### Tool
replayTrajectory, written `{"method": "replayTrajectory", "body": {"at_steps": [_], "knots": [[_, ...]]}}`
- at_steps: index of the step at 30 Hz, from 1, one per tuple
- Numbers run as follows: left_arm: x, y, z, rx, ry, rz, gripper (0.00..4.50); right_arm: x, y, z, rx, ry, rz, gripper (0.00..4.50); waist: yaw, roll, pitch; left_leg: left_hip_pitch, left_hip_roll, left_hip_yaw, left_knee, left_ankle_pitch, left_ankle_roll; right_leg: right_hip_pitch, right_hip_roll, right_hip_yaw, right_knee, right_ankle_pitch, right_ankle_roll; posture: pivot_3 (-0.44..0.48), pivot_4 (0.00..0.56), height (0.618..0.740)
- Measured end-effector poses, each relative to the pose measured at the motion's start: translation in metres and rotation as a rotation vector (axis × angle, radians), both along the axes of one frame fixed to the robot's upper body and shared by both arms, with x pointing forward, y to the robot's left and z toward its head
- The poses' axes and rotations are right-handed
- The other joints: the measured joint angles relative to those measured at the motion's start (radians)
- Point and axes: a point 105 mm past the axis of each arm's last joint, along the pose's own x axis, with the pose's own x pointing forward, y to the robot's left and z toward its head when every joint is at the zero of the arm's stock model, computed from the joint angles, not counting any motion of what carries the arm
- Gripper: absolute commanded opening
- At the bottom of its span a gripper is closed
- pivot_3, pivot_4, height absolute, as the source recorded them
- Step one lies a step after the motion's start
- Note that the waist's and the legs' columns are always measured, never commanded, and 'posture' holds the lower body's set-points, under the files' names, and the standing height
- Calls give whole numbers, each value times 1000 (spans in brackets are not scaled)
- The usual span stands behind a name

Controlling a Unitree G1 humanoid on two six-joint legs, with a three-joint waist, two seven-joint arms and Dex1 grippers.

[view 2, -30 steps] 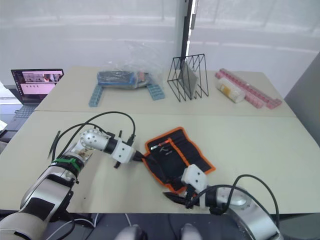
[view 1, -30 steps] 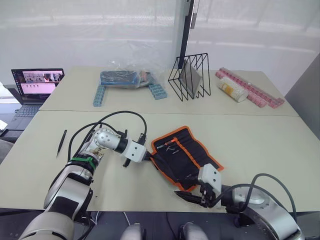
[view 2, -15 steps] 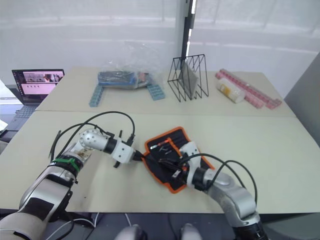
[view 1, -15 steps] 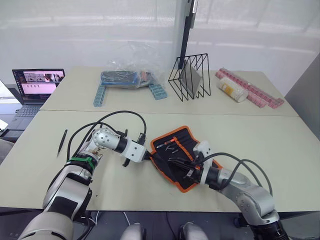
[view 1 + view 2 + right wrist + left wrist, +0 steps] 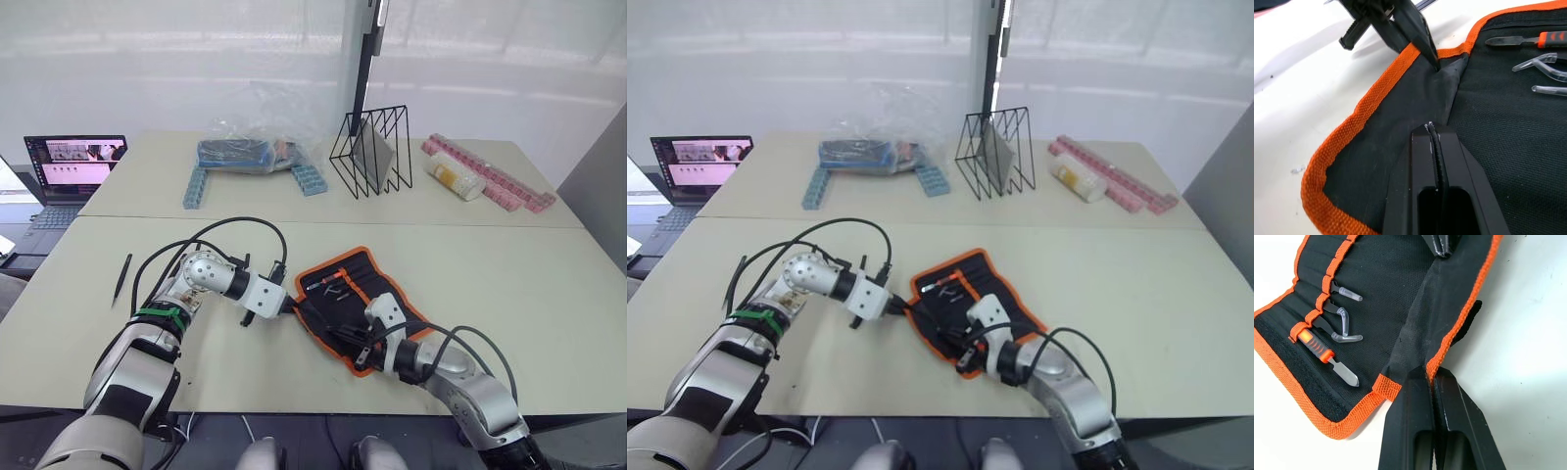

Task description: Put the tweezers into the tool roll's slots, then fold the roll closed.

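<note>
Tool roll (image 5: 1376,308): matt black woven cloth, coarse orange webbing trim. End effector fingers (image 5: 1415,171): smooth semi-gloss black plastic. Surface (image 5: 509,284): matt beige.

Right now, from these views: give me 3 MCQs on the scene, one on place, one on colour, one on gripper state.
1. Where does the loose tweezer lie?
A. on the table left of the left arm
B. inside the wire rack
C. on the laptop

2. What colour is the tool roll edge trim?
A. blue
B. orange
C. white

3. What is the left gripper doing?
A. hanging open above the roll
B. shut on the roll's edge
C. holding a tweezer

Answers: 1 A, it lies on bare table near the laptop side. 2 B, orange binding rings the black fabric. 3 B, the left wrist view shows both fingers pinched on the trim.
</note>
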Motion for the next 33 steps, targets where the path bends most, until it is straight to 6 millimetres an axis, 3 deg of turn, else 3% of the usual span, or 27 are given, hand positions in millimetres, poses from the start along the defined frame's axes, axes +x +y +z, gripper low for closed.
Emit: {"method": "replayTrajectory", "body": {"at_steps": [7, 12, 17, 20, 26, 30, 31, 33], "knots": [[-4, 2, 5, -33, 76, 21, 2763, -1, 3, -3, -46, -10, 27, 0, -2, -1, -1, 0, 0, 0, 0, 0, 0, 0, 0, 0, 0, 0, 0, 0, 150, 722], [-15, 6, 18, -170, 363, 144, 4457, 0, 4, -4, -63, -9, 33, 0, -6, -1, -1, 0, 2, -1, 0, 0, 0, 0, 1, 0, 1, 0, 0, 0, 150, 722], [-18, -2, 58, -383, 593, 231, 4457, 1, 4, -4, -66, -4, 33, 0, -5, -2, -1, 1, 1, -1, 1, 0, 0, 1, 1, 1, 0, 0, 0, 0, 150, 722], [-16, -5, 65, -482, 685, 291, 3633, 1, 5, -6, -69, 6, 34, 0, -6, -2, -1, 2, 1, -1, 0, 0, 0, 1, 1, 1, 0, 0, 0, 0, 150, 722], [-21, -18, 35, -564, 812, 392, 1534, 0, 5, -7, -72, 13, 38, 0, -3, -2, -1, 2, 1, -1, 1, 0, 0, 1, 1, 2, 0, 0, 0, 0, 150, 722], [-19, -33, 31, -574, 786, 411, 271, 0, 6, -6, -71, 12, 41, 0, -1, -2, -2, 2, 1, -1, 0, 0, 0, 2, 1, 2, -1, 0, 0, 0, 150, 722], [-17, -36, 29, -569, 766, 425, 35, -1, 6, -6, -70, 11, 44, 0, -1, -2, -2, 2, 1, -1, 0, 0, 0, 1, 1, 2, -1, 0, 0, 0, 150, 722], [-14, -38, 23, -549, 726, 461, 35, -1, 7, -6, -70, 14, 48, 0, -2, -2, -2, 2, 1, -1, 0, 0, 0, 1, 1, 2, -1, 0, 0, 0, 150, 722]]}}
